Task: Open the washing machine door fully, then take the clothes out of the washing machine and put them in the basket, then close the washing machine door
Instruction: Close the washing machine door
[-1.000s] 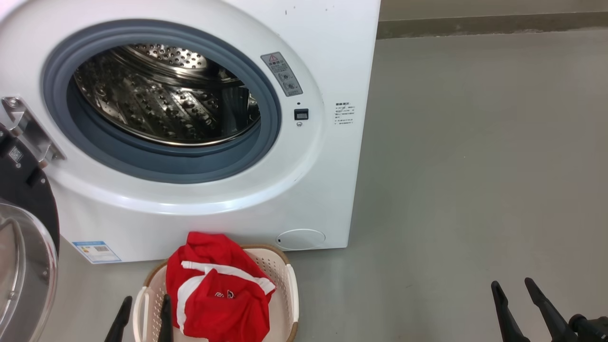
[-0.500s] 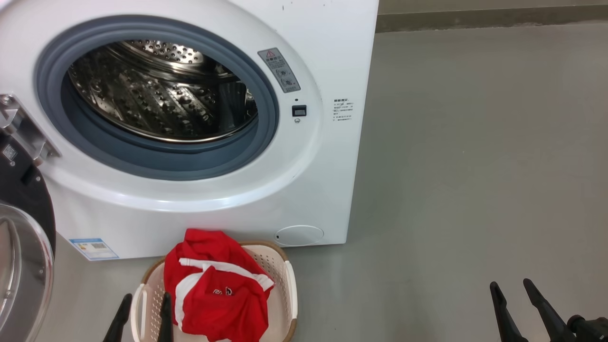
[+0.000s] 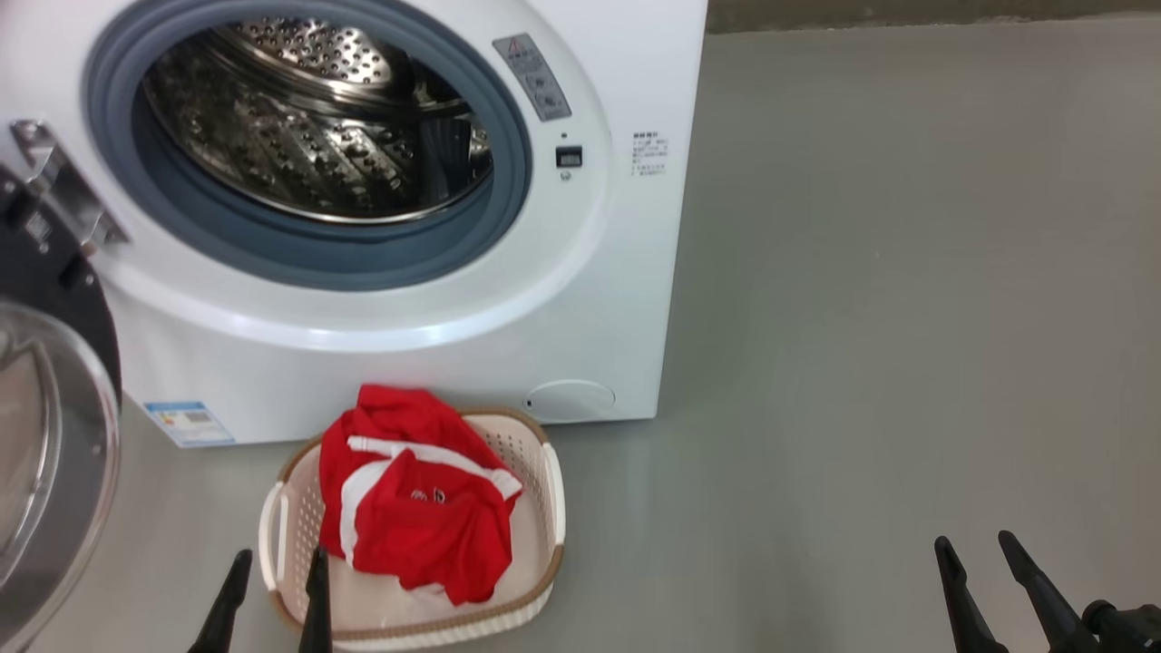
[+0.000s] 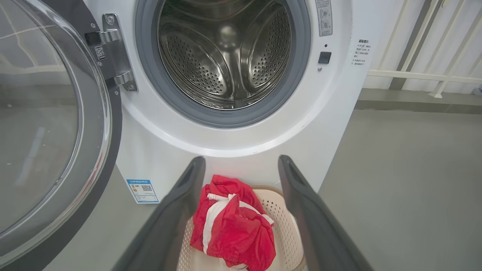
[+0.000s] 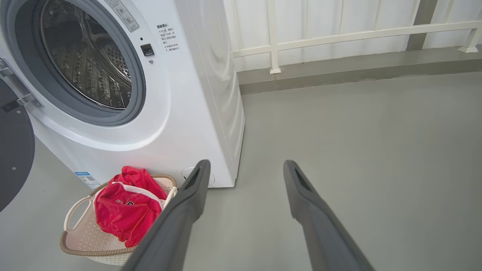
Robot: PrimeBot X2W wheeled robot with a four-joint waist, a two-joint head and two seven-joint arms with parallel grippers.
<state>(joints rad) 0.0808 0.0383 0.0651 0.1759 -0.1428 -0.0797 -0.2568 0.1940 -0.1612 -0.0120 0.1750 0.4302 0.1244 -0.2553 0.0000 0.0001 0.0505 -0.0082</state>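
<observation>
Grey floor (image 3: 862,317) spreads out to the right of the washing machine (image 3: 390,381), and in the right wrist view a white railing (image 5: 339,37) runs behind the machine above a low kerb. At the machine's front, the washing machine door (image 3: 50,426) stands swung wide open on the robot's left of the opening, hanging from a metal hinge (image 3: 63,195), with its bulging glass facing outward. Inside the grey gasket (image 3: 317,263) the perforated steel drum (image 3: 317,118) shows, shiny and lit. A small blue label (image 3: 189,423) sits low on the machine's front, near the door. The basket (image 3: 542,472) rests on the floor just in front of the machine's base, below the opening. The clothes (image 3: 417,508), red with white stripes, lie heaped in it and rise above the rim on the side nearest the machine. The left gripper (image 3: 280,555) hovers in front of the machine at the basket's near left corner, its two dark fingers spread wide with nothing between them. The right gripper (image 3: 974,540) hangs well to the right of the machine over bare floor, its jaws likewise wide apart and empty
</observation>
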